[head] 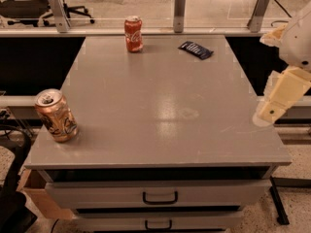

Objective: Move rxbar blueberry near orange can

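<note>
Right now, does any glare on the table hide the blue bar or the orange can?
Camera view: a pale glare patch lies on the table right of centre, away from both; the rxbar blueberry, far right, and the orange can, near left, show plainly; the pincer hangs by the right edge.

Grey table [160, 81] with two front drawers [97, 194]; tan floor [218, 1] beyond; office chair [29, 4] upper left.

Front-left on the surface [165, 101], the orange can [56, 115]; Coca-Cola can [133, 34] back-centre, rxbar blueberry [195, 49] right of it; tool [270, 111] at the right edge.
</note>
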You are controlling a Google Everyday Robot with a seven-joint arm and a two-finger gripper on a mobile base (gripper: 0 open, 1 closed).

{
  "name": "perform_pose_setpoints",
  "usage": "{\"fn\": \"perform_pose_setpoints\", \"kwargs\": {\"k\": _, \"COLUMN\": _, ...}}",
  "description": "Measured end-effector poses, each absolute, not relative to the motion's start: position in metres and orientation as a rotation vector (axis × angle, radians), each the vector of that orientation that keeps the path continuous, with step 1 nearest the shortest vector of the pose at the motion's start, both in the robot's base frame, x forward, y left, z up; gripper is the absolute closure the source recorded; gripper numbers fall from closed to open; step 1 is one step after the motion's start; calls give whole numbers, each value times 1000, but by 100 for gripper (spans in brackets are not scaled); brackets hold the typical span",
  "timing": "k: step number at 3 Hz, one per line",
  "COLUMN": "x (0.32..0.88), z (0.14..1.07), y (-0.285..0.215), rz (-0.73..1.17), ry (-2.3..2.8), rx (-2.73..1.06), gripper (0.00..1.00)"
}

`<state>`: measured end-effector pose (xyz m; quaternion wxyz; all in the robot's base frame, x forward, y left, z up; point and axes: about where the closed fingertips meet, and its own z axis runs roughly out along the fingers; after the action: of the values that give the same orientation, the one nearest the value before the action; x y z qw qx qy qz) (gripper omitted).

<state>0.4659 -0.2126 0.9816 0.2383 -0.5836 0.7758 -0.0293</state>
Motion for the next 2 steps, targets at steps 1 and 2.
{"fn": "perform_pose_setpoints", "kwargs": {"k": 1, "x": 517, "z": 962, "y": -206, "rz": 72, "ry": 2020, "rx": -1437, "gripper": 0}}
{"fn": "perform_pose_setpoints", "kwargs": {"k": 2, "x": 567, "z": 950, "y": -203, "rz": 156, "ry": 1919, "rx": -1288, "gripper": 0}}
